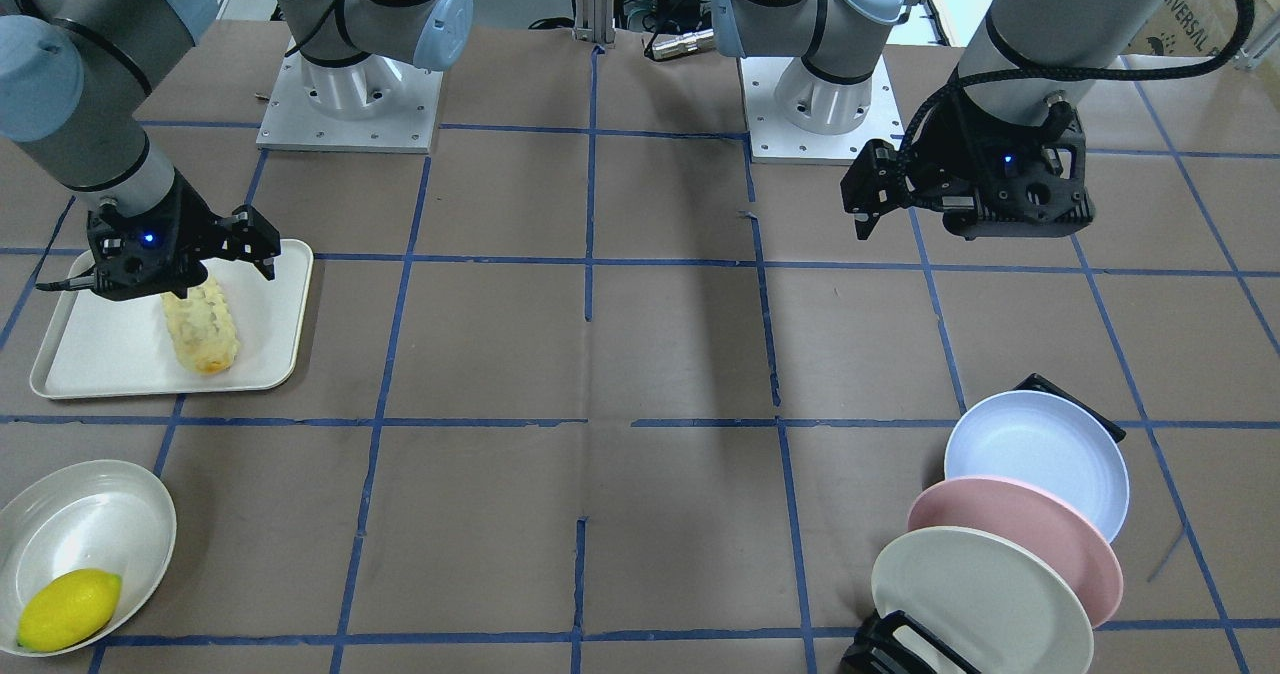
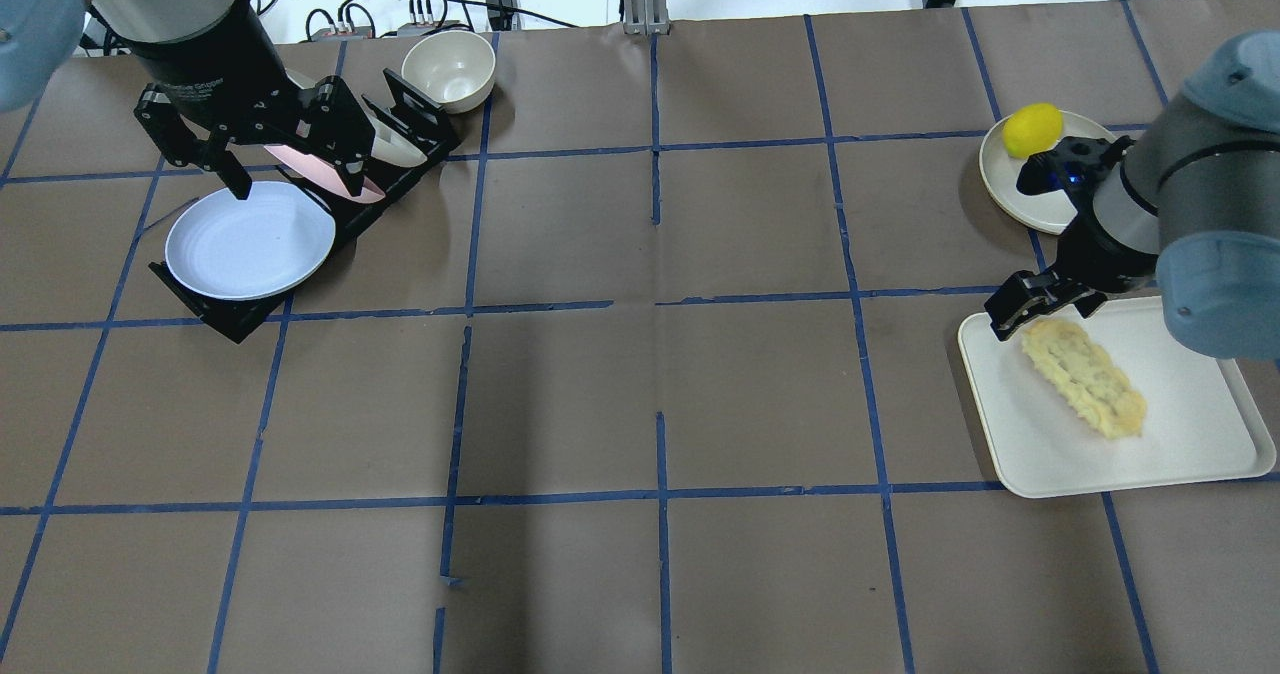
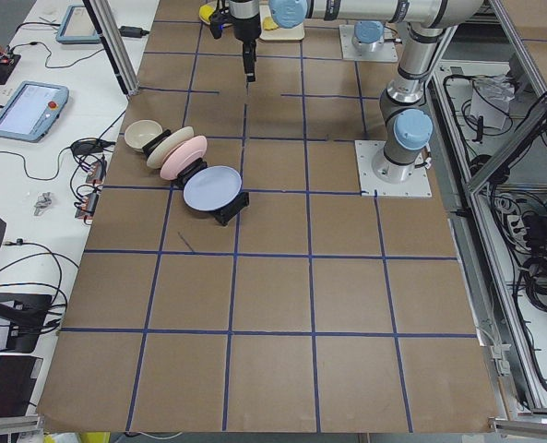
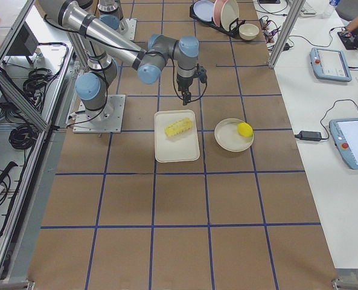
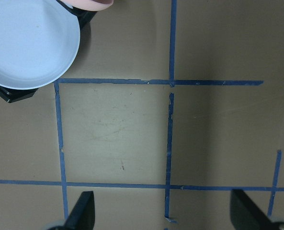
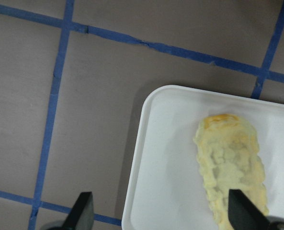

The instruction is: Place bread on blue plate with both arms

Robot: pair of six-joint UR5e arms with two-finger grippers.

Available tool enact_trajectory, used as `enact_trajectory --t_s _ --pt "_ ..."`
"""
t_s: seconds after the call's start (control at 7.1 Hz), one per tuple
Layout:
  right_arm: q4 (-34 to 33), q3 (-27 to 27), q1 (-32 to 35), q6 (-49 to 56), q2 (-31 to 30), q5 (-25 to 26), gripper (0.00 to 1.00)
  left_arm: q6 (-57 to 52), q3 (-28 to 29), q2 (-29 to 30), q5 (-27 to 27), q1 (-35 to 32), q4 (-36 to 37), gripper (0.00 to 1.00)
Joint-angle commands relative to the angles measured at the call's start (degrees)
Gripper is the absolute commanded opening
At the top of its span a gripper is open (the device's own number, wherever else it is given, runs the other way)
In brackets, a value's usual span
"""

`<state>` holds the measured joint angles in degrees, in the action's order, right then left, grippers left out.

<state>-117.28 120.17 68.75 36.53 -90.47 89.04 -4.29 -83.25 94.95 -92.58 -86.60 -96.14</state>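
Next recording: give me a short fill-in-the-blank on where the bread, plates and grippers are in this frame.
The bread lies on a white ____. In the black rack, the blue plate stands right beside the ____ plate. The right gripper hangs near the bread with its fingers ____. The shallow cream dish holds a ____.
Missing words: tray; pink; open; lemon.
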Motion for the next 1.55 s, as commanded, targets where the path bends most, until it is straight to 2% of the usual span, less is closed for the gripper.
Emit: enact_trajectory --t_s 0.0,0.28,0.56,0.7,0.85,0.99,1.13,1.41 --pt "-10.55 5.76 -4.49 7.66 1.16 -2.02 1.0 -3.43 2.12 3.38 0.47 5.17 1.04 1.0" --pt "-15.41 5.35 -8.43 18.89 9.39 -3.69 1.0 -19.1 5.8 8.21 0.21 13.34 1.04 1.0" --pt "-16.75 4.56 -10.04 20.85 11.1 -3.44 1.0 -34.13 11.68 16.71 0.91 22.74 1.13 1.0" --pt "-18.49 4.73 -10.13 23.21 11.19 -3.43 0.99 -39.43 14.93 21.8 4.22 26.62 1.22 1.0" --pt "-18.95 5.08 -10.13 22.8 11.1 -2.91 0.81 -43.83 17.92 27.42 5.47 29.87 1.48 1.0" --pt "-18.34 5.17 -10.13 20.45 11.1 -2.82 0.25 -45.09 19.69 31.57 6.7 30.43 2.18 1.0" --pt "-16.68 5.25 -10.13 16.94 11.01 -3.08 0.08 -44.58 19.97 33.96 8.02 30.0 2.36 1.0" --pt "-13.6 4.64 -9.43 12.27 9.26 -3.26 0.08 -43.96 18.74 36.34 8.03 29.03 2.62 0.99"
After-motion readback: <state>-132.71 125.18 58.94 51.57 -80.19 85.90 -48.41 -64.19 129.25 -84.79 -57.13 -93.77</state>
